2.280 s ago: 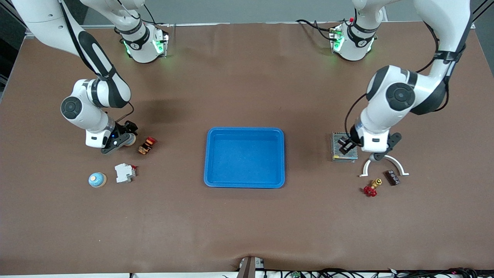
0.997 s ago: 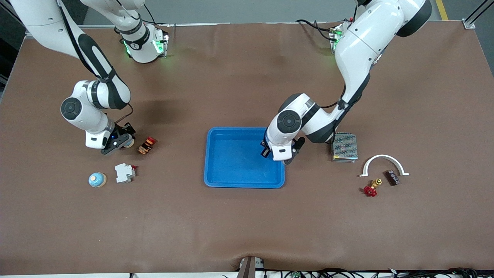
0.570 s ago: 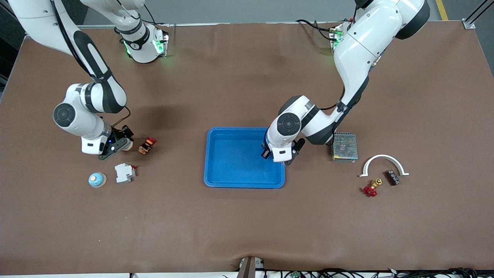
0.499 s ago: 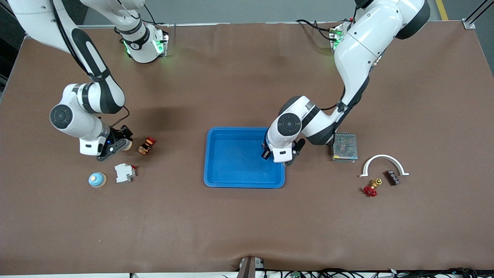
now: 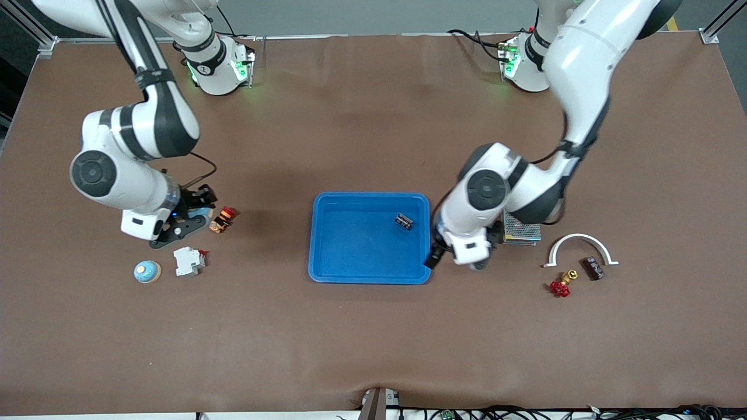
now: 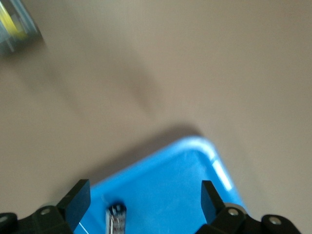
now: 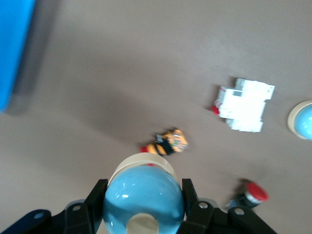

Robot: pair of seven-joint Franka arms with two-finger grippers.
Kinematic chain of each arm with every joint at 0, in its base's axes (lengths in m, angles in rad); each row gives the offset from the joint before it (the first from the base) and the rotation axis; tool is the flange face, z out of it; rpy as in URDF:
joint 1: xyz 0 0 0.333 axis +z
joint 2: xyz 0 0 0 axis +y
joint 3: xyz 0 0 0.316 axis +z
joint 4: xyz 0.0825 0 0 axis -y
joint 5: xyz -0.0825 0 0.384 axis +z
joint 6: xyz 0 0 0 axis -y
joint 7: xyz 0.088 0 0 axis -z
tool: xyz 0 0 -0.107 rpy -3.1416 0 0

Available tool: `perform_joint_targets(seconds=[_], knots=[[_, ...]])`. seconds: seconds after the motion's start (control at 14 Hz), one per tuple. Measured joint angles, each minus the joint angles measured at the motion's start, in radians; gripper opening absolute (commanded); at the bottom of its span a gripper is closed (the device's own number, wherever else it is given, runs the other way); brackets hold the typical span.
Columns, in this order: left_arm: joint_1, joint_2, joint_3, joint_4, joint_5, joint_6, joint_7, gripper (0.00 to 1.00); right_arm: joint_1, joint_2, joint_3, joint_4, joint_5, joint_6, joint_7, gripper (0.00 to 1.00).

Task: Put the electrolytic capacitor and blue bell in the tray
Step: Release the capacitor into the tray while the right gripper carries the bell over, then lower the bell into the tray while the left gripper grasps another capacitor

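The electrolytic capacitor [image 5: 403,221], small and dark, lies in the blue tray [image 5: 350,274] near its corner toward the left arm's end; it also shows in the left wrist view [image 6: 116,217] on the tray floor [image 6: 185,175]. My left gripper [image 5: 435,256] is open and empty over the tray's rim at that end, its fingers [image 6: 78,202] wide apart. My right gripper [image 5: 189,217] is shut on a blue bell [image 7: 143,195] and holds it above the table at the right arm's end.
A second blue bell [image 5: 147,272], a white breaker [image 5: 188,261] and a small orange and red part [image 5: 223,219] lie by the right gripper. A mesh power supply [image 5: 521,227], a white arch [image 5: 579,248], a red valve [image 5: 561,284] and a dark block [image 5: 593,268] lie by the left arm.
The left gripper let go of the capacitor in the tray and moved off to the tray's rim. The right gripper rose with the bell.
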Motion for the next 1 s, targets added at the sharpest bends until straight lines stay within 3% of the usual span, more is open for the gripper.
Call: perform_joint_targets(seconds=[0.43,0.93,1.0], knots=[[0.193,-0.041,0.009,0.009,0.001,-0.076,0.25,1.0,0.284,0.023,0.006,0.051,0.001,0.044,0.513,0.29],[0.474,-0.023,0.014,-0.003,0.032,-0.115,0.566,1.0,0.39,0.192,0.003,0.058,0.001,0.274,0.701,0.29],[0.503,-0.009,0.014,-0.008,0.058,-0.115,0.586,0.96,0.399,0.211,0.003,0.059,0.001,0.301,0.711,0.29]])
